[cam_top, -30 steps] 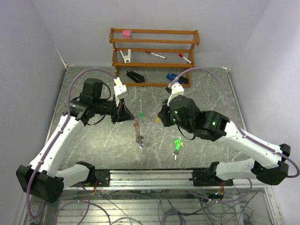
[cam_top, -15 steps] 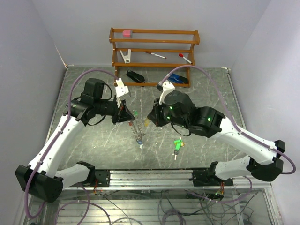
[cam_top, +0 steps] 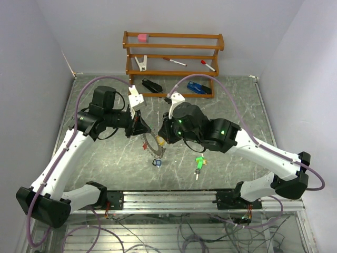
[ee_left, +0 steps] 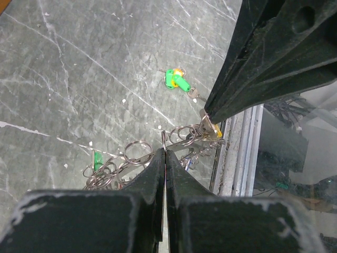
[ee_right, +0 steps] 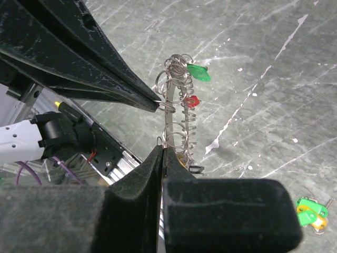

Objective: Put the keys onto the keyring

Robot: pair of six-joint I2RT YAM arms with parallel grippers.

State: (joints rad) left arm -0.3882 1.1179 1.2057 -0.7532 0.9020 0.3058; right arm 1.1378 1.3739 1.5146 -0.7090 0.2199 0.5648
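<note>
With the right gripper holding a yellow key up to the keyring (cam_top: pixel 152 145), the left gripper (cam_top: pixel 145 130) has its fingers pressed together on its wire, just left of centre in the top view. A blue tag (cam_top: pixel 156 163) dangles beneath it. The loose green and yellow keys (cam_top: pixel 199 162) lie on the marbled table (cam_top: pixel 105 163), lower right of the ring and apart from it.

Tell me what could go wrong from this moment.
1. The left gripper pinches the keyring only by its thin edge, so it might slip or twist.
2. The right gripper, shut on a yellow key, works very close to the left one, so they might collide.
</note>
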